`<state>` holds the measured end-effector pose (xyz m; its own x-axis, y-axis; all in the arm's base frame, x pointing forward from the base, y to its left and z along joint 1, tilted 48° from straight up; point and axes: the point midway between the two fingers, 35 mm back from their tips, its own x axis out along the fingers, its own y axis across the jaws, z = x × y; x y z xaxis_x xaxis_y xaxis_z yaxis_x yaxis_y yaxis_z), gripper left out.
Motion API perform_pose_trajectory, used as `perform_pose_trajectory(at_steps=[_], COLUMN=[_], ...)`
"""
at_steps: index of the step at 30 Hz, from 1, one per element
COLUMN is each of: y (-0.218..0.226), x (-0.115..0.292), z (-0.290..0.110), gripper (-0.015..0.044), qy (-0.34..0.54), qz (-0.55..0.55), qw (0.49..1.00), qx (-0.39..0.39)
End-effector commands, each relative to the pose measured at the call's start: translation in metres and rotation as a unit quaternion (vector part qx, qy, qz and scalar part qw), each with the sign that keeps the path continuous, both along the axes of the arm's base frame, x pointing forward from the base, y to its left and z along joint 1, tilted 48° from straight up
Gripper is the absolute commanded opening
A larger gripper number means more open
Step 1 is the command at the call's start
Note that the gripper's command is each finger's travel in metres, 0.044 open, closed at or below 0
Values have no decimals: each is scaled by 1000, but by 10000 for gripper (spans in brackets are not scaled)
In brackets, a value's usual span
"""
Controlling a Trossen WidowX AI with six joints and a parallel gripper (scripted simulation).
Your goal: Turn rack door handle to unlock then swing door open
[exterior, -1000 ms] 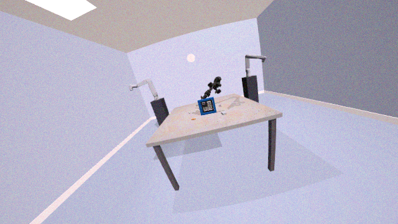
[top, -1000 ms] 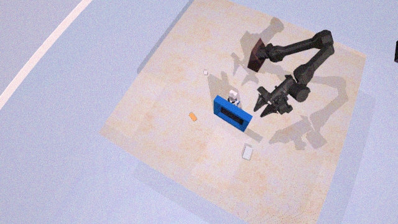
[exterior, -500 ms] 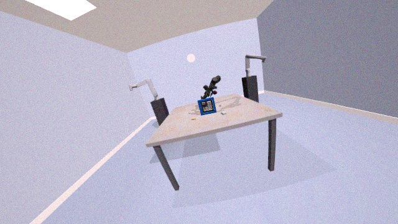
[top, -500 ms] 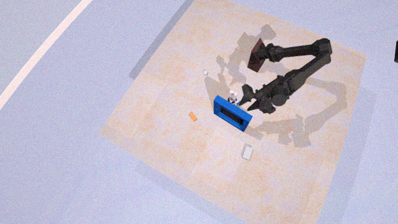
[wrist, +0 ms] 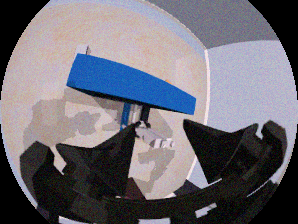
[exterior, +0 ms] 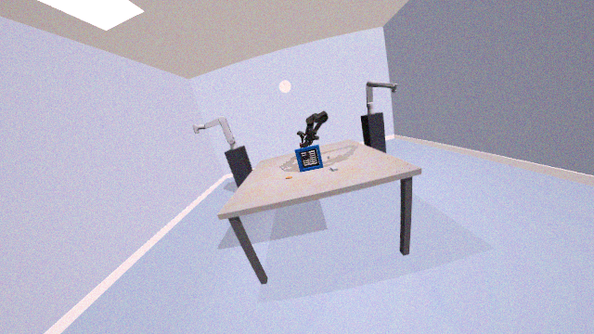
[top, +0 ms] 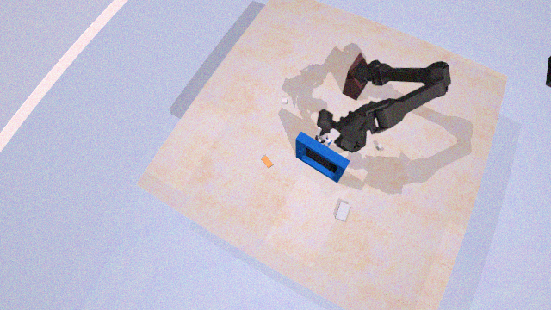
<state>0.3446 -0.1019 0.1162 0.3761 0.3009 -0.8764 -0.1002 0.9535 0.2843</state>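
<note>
The blue rack frame (top: 301, 146) (exterior: 298, 160) (wrist: 130, 82) stands upright on the table. Its handle (top: 320, 137) (wrist: 152, 137), light grey with white ends, sticks out on the arm's side. My gripper (top: 331, 134) (wrist: 160, 124) is open above the handle. In the wrist view the handle shows between and beyond the two dark fingertips, closer to the left one; whether it is touched cannot be told. The door is mostly hidden under the frame's top edge and behind the gripper, so its angle cannot be read.
A white box (top: 343, 211) (exterior: 333, 169) and an orange block (top: 267, 162) (exterior: 289, 177) lie beyond the rack. A small white cube (top: 284, 100) lies on the arm's side. A small grey object (top: 379, 146) lies near the gripper's body. The dark red arm base (top: 354, 83) stands behind.
</note>
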Motion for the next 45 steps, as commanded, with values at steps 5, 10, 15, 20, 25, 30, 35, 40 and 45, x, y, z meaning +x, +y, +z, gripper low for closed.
perform_pose_trajectory(at_steps=[5,10,15,20,25,30,35,40,45], y=[-11,-16,-22,-29,-33,-32,-26,-20,-15], x=[-10,-17,-24,-30,-33,-32,-31,-29,-27], z=[-16,-23,-29,-32,-34,-36,-42,-47,-53], gripper=[293,293,293,293,293,293,293,293,293], qy=[63,97,127,151,165,165,165,165,165], qz=[3,0,-6,-15,-23,-23,-23,-24,-24], qw=[995,987,976,961,948,948,948,948,948], qx=[74,124,177,232,270,270,270,270,270])
